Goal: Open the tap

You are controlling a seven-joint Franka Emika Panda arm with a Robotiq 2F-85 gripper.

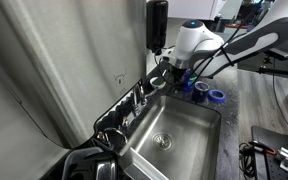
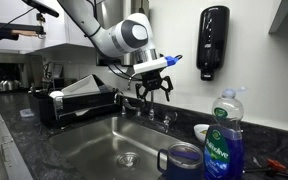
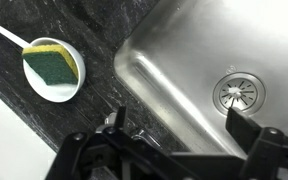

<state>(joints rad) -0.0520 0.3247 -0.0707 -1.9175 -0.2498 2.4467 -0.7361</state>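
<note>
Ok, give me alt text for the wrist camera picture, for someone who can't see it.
Seen from the wrist, the open gripper hangs over the edge of a stainless steel sink, its drain to the right. On the dark stone counter to the left, a white dish holds a yellow-and-green sponge.

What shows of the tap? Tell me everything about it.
The tap is of shiny chrome, with a tall, thin spout and stubby handles. It stands upright on the back rim of the sink. The open pincer hangs in front of it; whether they touch cannot be told. No stream of water shows.
</note>
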